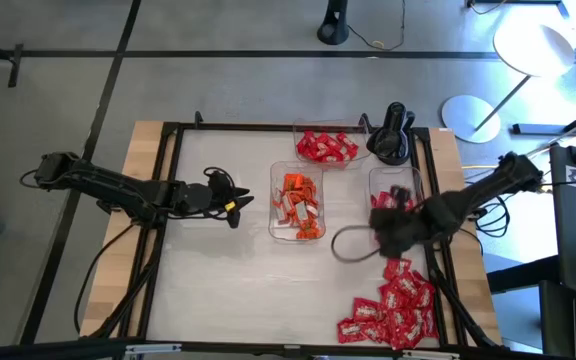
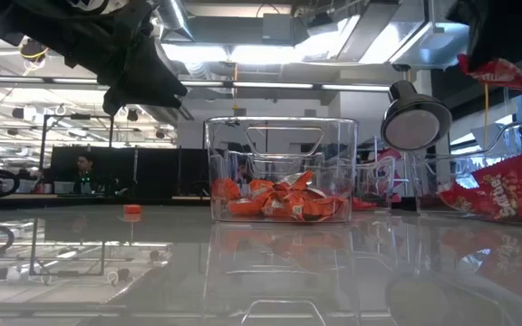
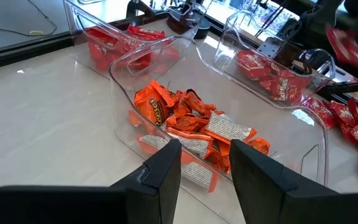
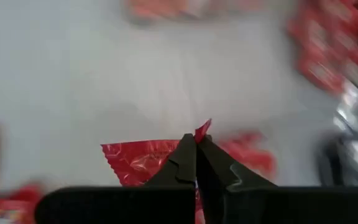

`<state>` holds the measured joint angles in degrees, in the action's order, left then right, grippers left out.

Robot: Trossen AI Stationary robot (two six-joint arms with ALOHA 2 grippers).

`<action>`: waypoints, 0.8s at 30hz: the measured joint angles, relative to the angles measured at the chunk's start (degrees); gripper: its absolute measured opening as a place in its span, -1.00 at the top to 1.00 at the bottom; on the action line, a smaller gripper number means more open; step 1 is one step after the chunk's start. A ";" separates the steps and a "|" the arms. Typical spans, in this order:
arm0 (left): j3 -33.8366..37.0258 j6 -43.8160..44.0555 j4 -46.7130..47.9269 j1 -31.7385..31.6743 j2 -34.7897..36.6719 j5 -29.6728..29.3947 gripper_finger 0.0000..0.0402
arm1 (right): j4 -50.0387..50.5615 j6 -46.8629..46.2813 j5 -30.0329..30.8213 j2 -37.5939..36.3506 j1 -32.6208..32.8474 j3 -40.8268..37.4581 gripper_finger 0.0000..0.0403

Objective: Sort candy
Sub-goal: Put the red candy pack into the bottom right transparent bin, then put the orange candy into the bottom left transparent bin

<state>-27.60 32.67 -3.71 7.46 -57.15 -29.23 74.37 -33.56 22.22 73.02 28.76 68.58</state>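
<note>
The right claw (image 4: 196,144) was pinched shut on just the edge of a red candy (image 4: 143,160), which could slip free and fall short of the tray (image 1: 393,178); the left claw (image 3: 205,163) waited, half open and empty.

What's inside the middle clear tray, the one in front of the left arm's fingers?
The middle tray holds a heap of orange candy, some turned to show white backs. Whatever lies beneath the top pieces is covered.
</note>
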 joint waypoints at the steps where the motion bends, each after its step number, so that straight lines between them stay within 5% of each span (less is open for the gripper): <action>1: -0.01 -0.15 -0.01 0.00 -0.01 0.00 0.37 | 2.76 -1.74 1.04 -0.78 -0.83 0.00 0.99; 8: -0.01 -0.29 0.00 0.00 0.00 0.00 0.37 | 9.56 -9.58 3.75 -3.52 -6.71 -2.92 0.98; 14: 0.00 -0.17 0.02 0.00 -0.01 0.00 0.37 | 9.23 -12.41 -1.76 -3.55 -11.95 -10.67 0.91; 24: -0.01 1.40 0.01 -0.62 -0.01 0.02 0.37 | 8.91 -12.42 -4.92 -3.52 -14.57 -15.37 -0.07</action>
<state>-27.62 34.07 -3.70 6.84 -57.17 -29.21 83.28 -45.98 17.30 69.49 14.20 53.21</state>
